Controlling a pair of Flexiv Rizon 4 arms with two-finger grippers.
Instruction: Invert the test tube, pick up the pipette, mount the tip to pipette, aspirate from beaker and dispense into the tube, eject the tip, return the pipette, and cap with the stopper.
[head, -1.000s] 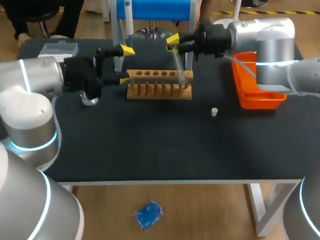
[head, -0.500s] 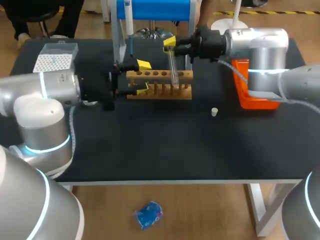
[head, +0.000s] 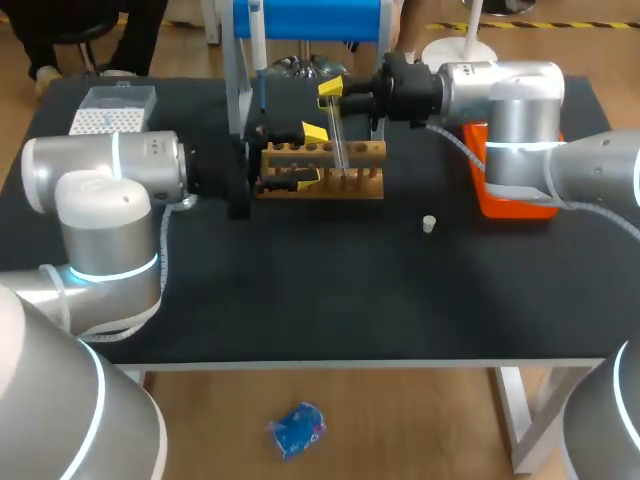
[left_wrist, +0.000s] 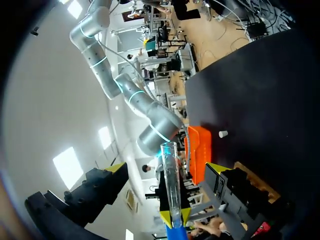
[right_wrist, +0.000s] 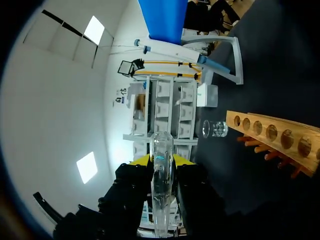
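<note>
My right gripper (head: 332, 92) is shut on the top end of a clear test tube (head: 340, 142), which hangs almost upright over the wooden rack (head: 320, 185). In the right wrist view the tube (right_wrist: 161, 195) runs out between the yellow tips. My left gripper (head: 310, 153) stands open at the rack's left end, close beside the tube. In the left wrist view the tube (left_wrist: 171, 185) stands ahead between the wide fingers (left_wrist: 107, 182), touching neither. A small white stopper (head: 428, 224) lies on the black table right of the rack. The pipette (head: 258, 40) hangs on the blue stand.
An orange tray (head: 515, 195) sits at the right, under my right arm. A tip box (head: 110, 108) stands at the back left. The glass beaker (right_wrist: 215, 128) stands beyond the rack's left end, mostly hidden by my left arm in the head view.
My left arm has swung right, bringing its open gripper from near the beaker up to the rack and tube. My right gripper has shifted left with the tube, which now hangs more upright.
</note>
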